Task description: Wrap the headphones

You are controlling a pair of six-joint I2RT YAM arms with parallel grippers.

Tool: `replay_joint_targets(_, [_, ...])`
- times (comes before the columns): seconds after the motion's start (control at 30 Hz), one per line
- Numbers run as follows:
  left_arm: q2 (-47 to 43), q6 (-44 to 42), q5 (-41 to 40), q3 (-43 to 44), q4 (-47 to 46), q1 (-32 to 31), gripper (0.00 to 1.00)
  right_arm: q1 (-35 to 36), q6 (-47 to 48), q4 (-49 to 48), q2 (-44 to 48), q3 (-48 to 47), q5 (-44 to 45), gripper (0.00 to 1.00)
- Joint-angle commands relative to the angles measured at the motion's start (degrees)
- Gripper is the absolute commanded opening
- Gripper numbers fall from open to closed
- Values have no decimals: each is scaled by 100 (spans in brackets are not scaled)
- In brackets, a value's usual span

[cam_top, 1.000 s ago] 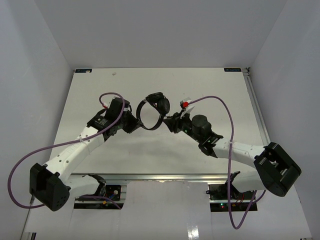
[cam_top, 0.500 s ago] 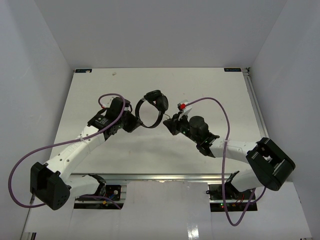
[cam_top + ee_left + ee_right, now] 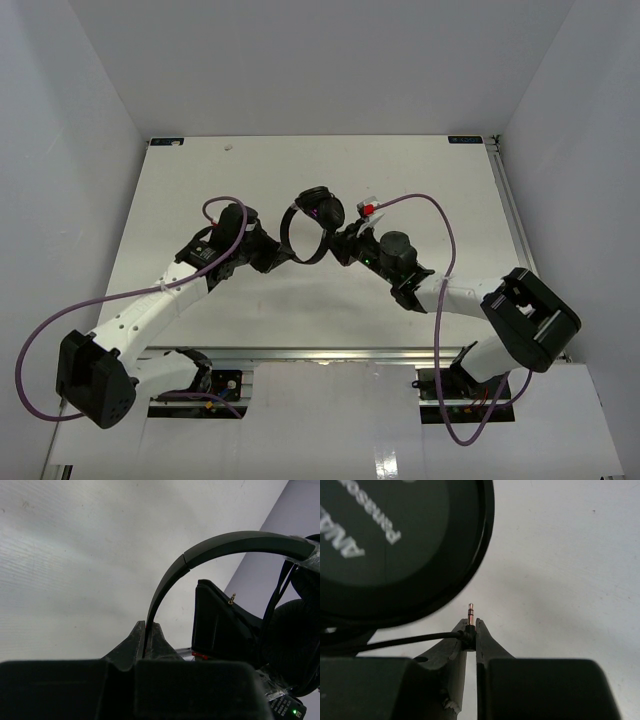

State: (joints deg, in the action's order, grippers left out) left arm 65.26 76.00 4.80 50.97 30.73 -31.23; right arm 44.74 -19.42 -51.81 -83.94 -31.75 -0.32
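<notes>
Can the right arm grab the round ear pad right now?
Probably not yet. The ear pad is close beside the right gripper with nothing between them, but the gripper is shut on the plug, so it would have to let go first.

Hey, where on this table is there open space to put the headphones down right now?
Bare: the far strip of table between the headphones and the back wall, and the right side between the right arm and the side rail. Crowded: the middle, where the left gripper and right gripper meet on the headphones.
</notes>
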Motion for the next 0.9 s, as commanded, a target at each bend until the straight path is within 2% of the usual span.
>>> replay_joint_targets(0.0, [-356,396,671,-177,-816,-6,0,-34,-445,-994,-233,-59,-91,8])
replay_joint_targets(0.23, [-392,470,810,-288,-999,-6,0,-29,-816,-2028,-494,123,-67,10])
replay_joint_targets(0.43, [-458,674,729,-396,-1048,-6,0,-26,-951,-2301,-620,83,-122,13])
replay_joint_targets(0.6, [-492,794,378,-369,-1060,-6,0,-34,-976,-2330,-743,90,-74,24])
replay_joint_targets(0.7, [-281,795,504,-228,-1060,-6,0,-35,-965,-2398,-868,97,-101,31])
replay_joint_targets(0.8, [-127,818,414,-134,-1025,-6,0,-35,-936,-2434,-942,119,-114,33])
replay_joint_targets(0.87, [-52,795,-69,-31,-874,-6,0,-43,-907,-2473,-941,184,-117,33])
